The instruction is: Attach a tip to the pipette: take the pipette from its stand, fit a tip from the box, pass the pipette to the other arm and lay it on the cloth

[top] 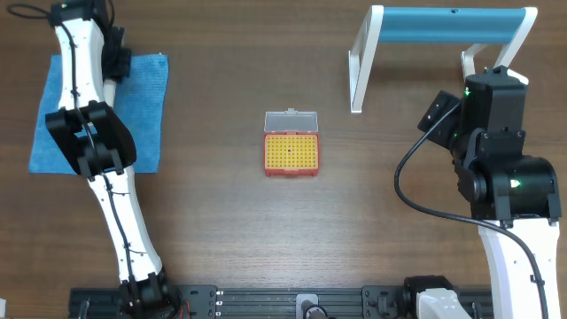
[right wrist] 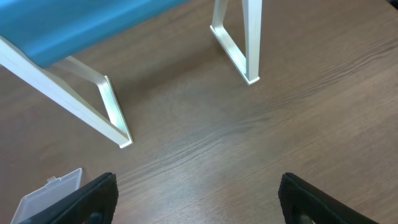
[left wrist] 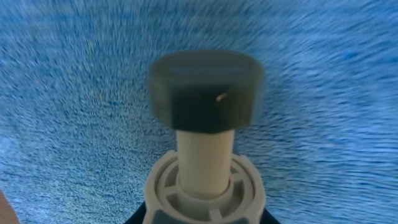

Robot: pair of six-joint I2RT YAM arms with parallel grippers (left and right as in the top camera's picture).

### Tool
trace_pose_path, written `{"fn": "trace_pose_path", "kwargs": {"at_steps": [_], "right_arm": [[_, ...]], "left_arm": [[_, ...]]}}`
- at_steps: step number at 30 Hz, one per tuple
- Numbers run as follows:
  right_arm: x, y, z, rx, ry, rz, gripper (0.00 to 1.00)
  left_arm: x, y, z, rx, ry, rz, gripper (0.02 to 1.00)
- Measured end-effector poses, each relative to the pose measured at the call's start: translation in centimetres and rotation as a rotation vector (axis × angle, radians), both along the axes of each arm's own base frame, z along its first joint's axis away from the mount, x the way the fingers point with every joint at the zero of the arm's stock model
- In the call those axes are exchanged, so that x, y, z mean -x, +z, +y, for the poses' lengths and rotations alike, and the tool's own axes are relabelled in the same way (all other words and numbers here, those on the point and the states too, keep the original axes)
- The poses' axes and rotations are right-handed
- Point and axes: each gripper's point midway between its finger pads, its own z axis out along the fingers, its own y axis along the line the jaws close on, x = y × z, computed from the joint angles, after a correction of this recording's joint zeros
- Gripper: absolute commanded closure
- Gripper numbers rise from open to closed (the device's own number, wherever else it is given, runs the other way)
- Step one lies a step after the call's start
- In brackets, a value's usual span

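The pipette's grey plunger button [left wrist: 206, 88] on its cream stem rises close before the left wrist camera, with the blue cloth [left wrist: 68, 93] right behind it. My left gripper [top: 113, 60] is over the cloth [top: 146, 97] at the far left and appears shut on the pipette; its fingers are hidden. The orange tip box [top: 291, 152], clear lid open, sits mid-table. My right gripper [right wrist: 196, 205] is open with nothing between its fingers, above bare table near the stand [right wrist: 74, 25].
The pipette stand [top: 443, 27], a blue bar on white legs, occupies the back right of the wooden table. A corner of the tip box's clear lid [right wrist: 53, 193] lies to one side of the right gripper.
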Motion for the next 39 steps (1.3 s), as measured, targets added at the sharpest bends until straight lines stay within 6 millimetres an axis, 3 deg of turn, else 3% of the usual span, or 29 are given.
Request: {"fn": "trace_pose_path", "kwargs": {"at_steps": [12, 30, 33, 36, 39], "right_arm": [[-0.1, 0.0, 0.8, -0.015, 0.009, -0.005, 0.156], [-0.1, 0.0, 0.8, -0.025, -0.001, -0.008, 0.156], [-0.1, 0.0, 0.8, -0.030, -0.006, -0.010, 0.156], [-0.1, 0.0, 0.8, -0.030, -0.007, -0.010, 0.156], [-0.1, 0.0, 0.8, -0.030, -0.007, -0.010, 0.156]], "left_arm": [[1.6, -0.3, 3.7, 0.065, 0.094, -0.020, 0.989], [0.0, -0.3, 2.6, 0.124, 0.068, -0.085, 0.991], [-0.2, -0.2, 2.7, 0.122, 0.066, -0.091, 0.904], [-0.2, -0.2, 2.6, 0.123, 0.064, -0.091, 0.901], [-0.2, -0.2, 2.5, 0.122, 0.063, -0.091, 0.829]]}}
